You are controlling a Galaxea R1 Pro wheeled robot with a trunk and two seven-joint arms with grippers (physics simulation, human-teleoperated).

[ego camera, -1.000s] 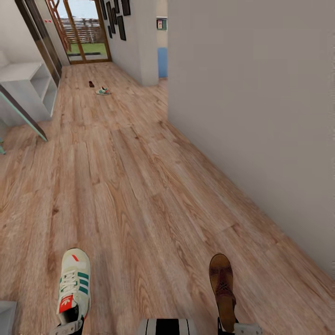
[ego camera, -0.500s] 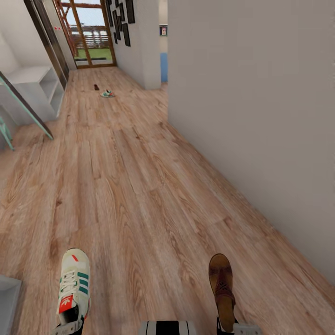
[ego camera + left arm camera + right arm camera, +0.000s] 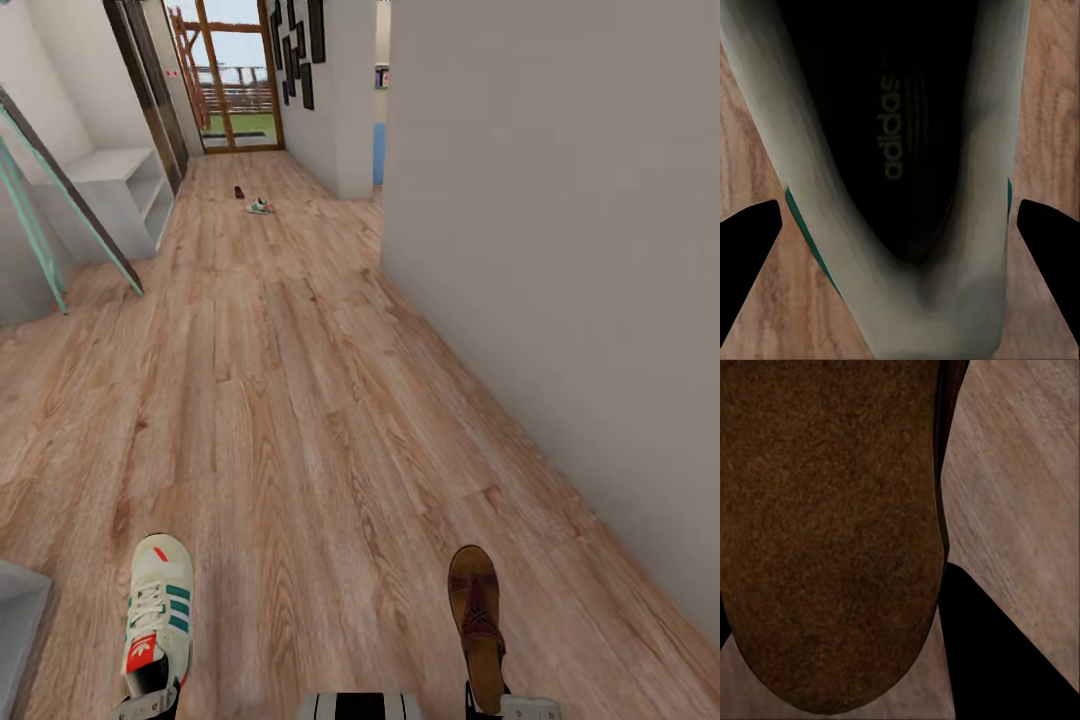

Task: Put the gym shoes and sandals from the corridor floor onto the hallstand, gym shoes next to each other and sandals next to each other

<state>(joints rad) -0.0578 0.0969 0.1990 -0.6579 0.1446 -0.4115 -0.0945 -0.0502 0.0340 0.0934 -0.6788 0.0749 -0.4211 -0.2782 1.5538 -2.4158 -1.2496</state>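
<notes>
Down the corridor floor [image 3: 300, 400]: sneaker [image 3: 157, 620] pinched in left gripper [image 3: 148, 706], sandal [image 3: 477, 620] in right gripper [image 3: 500, 708], second sneaker [image 3: 259, 206] and sandal [image 3: 239, 192] beyond near the doorway, none racked yet.

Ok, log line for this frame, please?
phase: carrying | left gripper: gym shoe | right gripper: sandal | far floor: second gym shoe, second sandal

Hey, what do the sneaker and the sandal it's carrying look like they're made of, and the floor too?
The sneaker looks like off-white leather or synthetic, matte, with green stripes and laces. The sandal looks like brown leather; its footbed has a grainy, suede-like nap. The floor looks like light wood planks or laminate, with visible grain and seams.
</notes>
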